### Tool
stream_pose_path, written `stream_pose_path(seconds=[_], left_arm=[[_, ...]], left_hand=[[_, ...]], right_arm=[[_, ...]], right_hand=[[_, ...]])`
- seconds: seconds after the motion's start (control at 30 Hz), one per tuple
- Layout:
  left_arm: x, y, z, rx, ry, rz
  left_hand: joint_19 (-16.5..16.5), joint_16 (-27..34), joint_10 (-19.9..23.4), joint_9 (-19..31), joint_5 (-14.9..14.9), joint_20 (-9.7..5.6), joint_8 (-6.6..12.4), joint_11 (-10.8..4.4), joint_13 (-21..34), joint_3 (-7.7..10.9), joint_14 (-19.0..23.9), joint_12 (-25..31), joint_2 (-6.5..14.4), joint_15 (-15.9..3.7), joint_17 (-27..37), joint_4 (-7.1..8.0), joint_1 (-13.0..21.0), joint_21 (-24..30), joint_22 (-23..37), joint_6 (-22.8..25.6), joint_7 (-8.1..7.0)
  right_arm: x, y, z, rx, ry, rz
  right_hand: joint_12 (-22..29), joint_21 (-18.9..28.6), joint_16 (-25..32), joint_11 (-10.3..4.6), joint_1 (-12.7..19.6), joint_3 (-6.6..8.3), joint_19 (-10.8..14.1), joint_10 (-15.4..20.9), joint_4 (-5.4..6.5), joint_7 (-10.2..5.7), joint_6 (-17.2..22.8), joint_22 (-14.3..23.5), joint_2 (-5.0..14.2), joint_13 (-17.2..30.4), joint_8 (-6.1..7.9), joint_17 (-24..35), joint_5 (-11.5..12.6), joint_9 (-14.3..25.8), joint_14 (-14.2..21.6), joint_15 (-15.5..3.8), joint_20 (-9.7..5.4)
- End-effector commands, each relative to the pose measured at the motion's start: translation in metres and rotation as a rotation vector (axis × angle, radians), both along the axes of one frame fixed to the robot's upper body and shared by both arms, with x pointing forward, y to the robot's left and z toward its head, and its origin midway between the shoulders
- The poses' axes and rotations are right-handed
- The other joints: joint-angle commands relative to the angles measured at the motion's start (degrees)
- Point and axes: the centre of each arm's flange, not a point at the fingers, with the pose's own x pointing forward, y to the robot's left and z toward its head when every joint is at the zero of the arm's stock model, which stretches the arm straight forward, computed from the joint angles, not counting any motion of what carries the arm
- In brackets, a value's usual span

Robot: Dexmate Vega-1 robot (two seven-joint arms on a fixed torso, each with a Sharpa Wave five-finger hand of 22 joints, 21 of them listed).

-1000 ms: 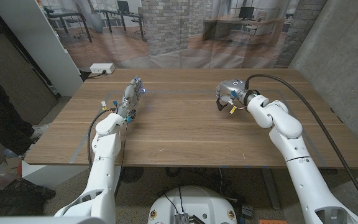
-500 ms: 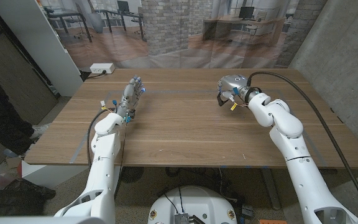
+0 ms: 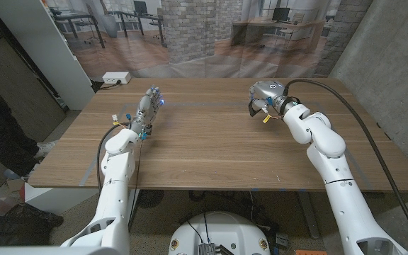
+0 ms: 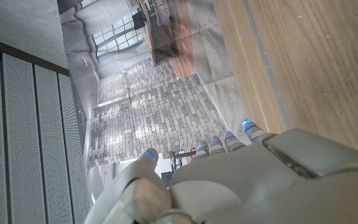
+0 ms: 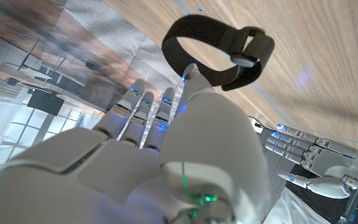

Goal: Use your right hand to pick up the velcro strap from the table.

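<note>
Head view places the right hand raised over the far side of the table while the left hand waits with fingers straight; right wrist view shows the velcro strap, looped, pinched at the fingertips, clear of the wood for lifting.

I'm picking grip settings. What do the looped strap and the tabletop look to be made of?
The black looped velcro strap looks like matte woven fabric: it shows no shine and holds a soft curl with overlapped ends. The brown wooden table looks like smooth wood or wood-look laminate, with straight grain lines and a faint sheen; which one I cannot tell.
</note>
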Motion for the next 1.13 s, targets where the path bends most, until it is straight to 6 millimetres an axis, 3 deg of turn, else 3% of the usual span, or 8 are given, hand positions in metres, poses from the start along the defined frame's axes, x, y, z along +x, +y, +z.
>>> stream_pose_path(seconds=[0.03,0.33,0.37,0.63,1.13], left_arm=[[-0.003,0.01,0.002,0.013,-0.005,-0.004],[-0.003,0.016,0.003,0.027,-0.003,-0.018],[-0.003,0.016,0.003,0.029,-0.003,-0.02],[-0.003,0.026,0.004,0.048,-0.004,-0.032],[-0.017,0.044,-0.014,0.063,0.021,-0.057]], left_hand=[[-1.64,-0.11,-2.73,0.31,0.2,-0.16,-0.11,0.0,0.11,-0.07,-9.39,0.02,5.12,-0.67,0.14,0.03,0.4,-0.18,0.22,-2.06,-0.1],[-1.62,-0.1,-2.71,0.31,0.2,-0.16,-0.11,0.0,0.11,-0.08,-9.36,0.03,5.12,-0.72,0.14,0.03,0.4,-0.22,0.23,-2.04,-0.09],[-1.62,-0.1,-2.72,0.31,0.2,-0.16,-0.11,0.02,0.11,-0.08,-9.36,0.03,5.12,-0.67,0.14,0.03,0.4,-0.22,0.23,-2.05,-0.11],[-1.62,-0.11,-2.75,0.31,0.2,-0.17,-0.12,-0.03,0.11,-0.09,-9.38,0.01,5.12,-0.67,0.14,0.04,0.4,-0.26,0.23,-2.06,-0.1],[-1.61,-0.12,-2.78,0.31,0.21,-0.19,-0.12,0.03,0.11,-0.12,-9.41,0.0,5.11,-0.72,0.14,0.04,0.4,-0.34,0.24,-2.08,-0.06]], right_arm=[[-0.006,-0.001,0.008,0.033,-0.053,-0.022],[-0.011,-0.001,0.012,0.063,-0.089,-0.049],[-0.011,-0.001,0.012,0.064,-0.096,-0.054],[-0.017,0.002,0.013,0.078,-0.135,-0.08],[-0.042,0.025,0.004,0.072,-0.18,-0.079]], right_hand=[[0.07,-0.13,-0.04,-0.12,0.42,-0.32,0.51,0.58,-0.04,-0.26,0.42,0.3,0.42,0.12,0.36,0.15,0.45,0.36,0.53,-6.9,-5.94],[0.08,-0.11,-0.03,-0.11,0.52,-0.69,0.64,0.84,-0.02,-0.34,0.44,0.3,0.38,0.13,0.45,0.13,0.48,0.36,0.75,-6.87,-5.99],[0.03,-0.11,-0.02,-0.65,0.53,-0.78,0.66,0.79,0.01,-0.37,0.37,0.3,0.4,0.13,0.44,0.13,0.5,0.36,0.79,-6.87,-6.0],[0.08,-0.13,-0.02,-0.27,0.59,-1.04,0.7,1.1,0.08,-0.55,0.37,0.3,0.51,0.13,0.51,0.15,0.54,0.36,0.92,-6.95,-5.97],[0.11,-0.18,0.06,-1.1,0.73,-1.56,0.73,1.67,0.19,-0.75,0.29,0.31,0.69,0.16,0.64,0.17,0.56,0.36,1.37,-7.23,-5.99]])
